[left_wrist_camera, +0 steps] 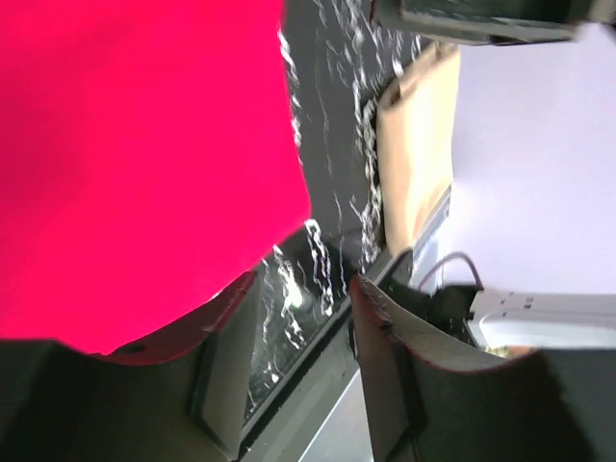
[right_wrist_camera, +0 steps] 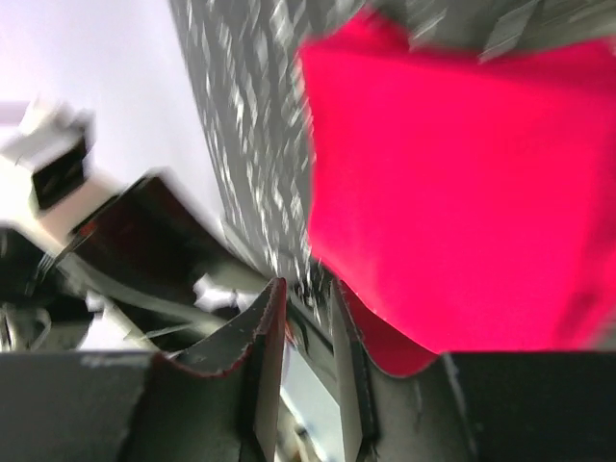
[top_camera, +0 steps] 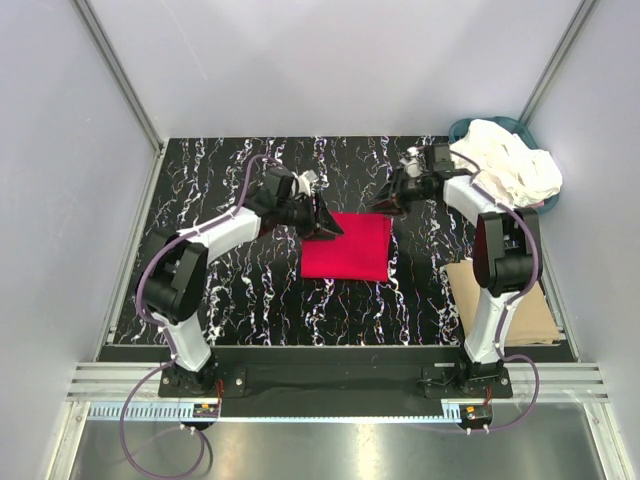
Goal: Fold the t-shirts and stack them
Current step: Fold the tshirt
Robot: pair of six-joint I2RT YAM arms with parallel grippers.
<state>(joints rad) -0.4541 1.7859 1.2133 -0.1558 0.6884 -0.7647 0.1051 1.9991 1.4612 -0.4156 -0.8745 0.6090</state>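
A red t-shirt (top_camera: 346,247) lies folded into a rectangle in the middle of the black marbled table (top_camera: 240,300). My left gripper (top_camera: 328,227) is at its far left corner, jaws part open and empty. In the left wrist view the gripper (left_wrist_camera: 306,284) sits just off the edge of the shirt (left_wrist_camera: 144,144). My right gripper (top_camera: 384,204) is at the shirt's far right corner. In the right wrist view the gripper (right_wrist_camera: 308,287) shows a narrow gap with nothing in it, beside the shirt (right_wrist_camera: 462,173).
A pile of white t-shirts (top_camera: 510,165) fills a teal basket (top_camera: 462,128) at the back right corner. A tan board (top_camera: 500,300) lies at the table's right front, also seen in the left wrist view (left_wrist_camera: 419,144). Grey walls enclose the table.
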